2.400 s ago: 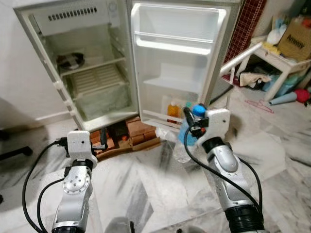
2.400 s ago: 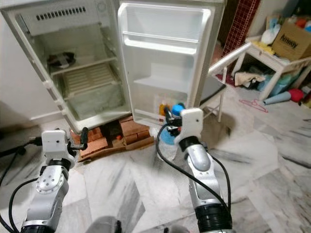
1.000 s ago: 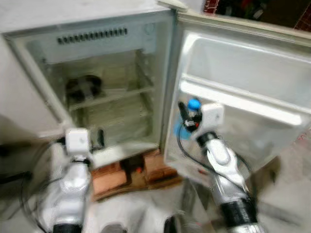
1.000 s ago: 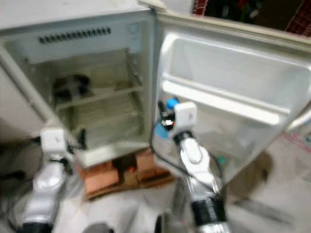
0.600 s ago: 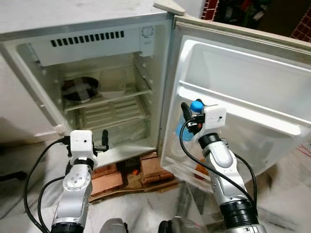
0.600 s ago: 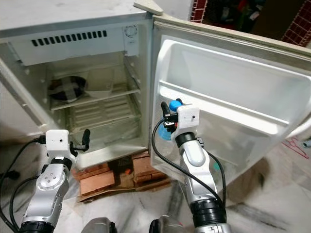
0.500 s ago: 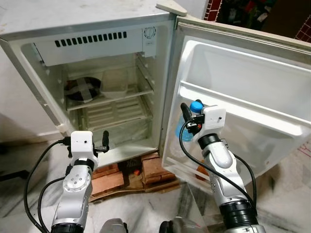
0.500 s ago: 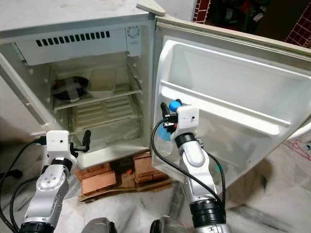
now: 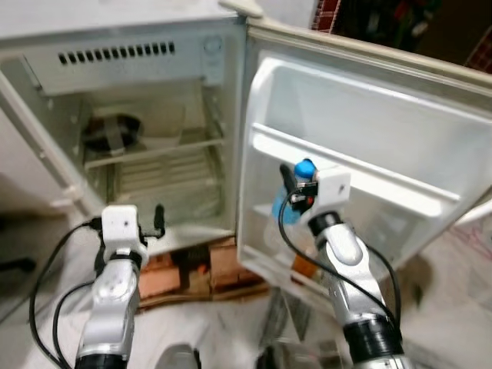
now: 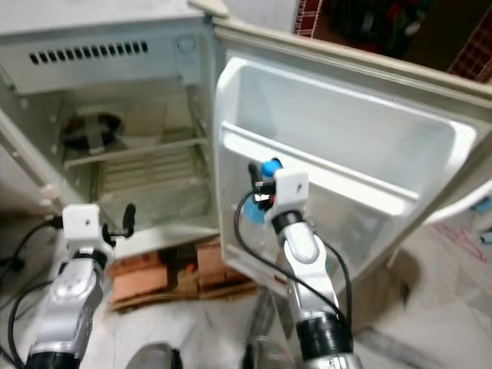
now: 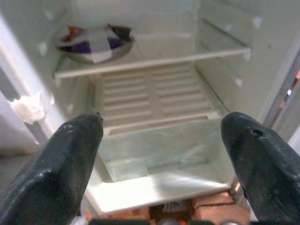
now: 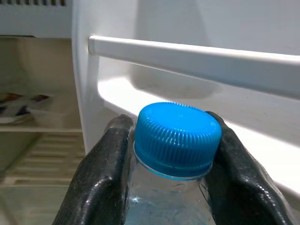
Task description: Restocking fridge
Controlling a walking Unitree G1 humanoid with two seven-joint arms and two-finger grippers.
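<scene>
Since half a second ago the whole picture has slid and blurred, so the camera has moved; the small white fridge [image 9: 146, 115] and its open white door [image 9: 361, 154] now sit further left in the head views, and both arms have shifted against them.

The fridge stands open on a stack of red bricks [image 9: 192, 269] on a grey-veined white marble floor [image 9: 438, 307]. A dark doorway with red tiling [image 9: 361, 19] lies behind the door's top edge. Inside, the white wire shelf [image 11: 154, 58] carries a round metal bowl crossed with pale tape [image 11: 93, 40], and a frosted crisper drawer [image 11: 154, 150] sits below.

The right gripper [image 12: 171, 159] is raised in front of the door's inner side, just below its long white shelf rail [image 12: 197, 56]. Its two black fingers [image 12: 101, 173] press against the neck of a clear plastic water bottle with a blue ribbed cap [image 12: 177, 136], pinching it upright.

The left gripper [image 11: 159, 154] hangs low before the fridge compartment, its fingers [image 11: 70, 154] spread wide apart and holding nothing.
</scene>
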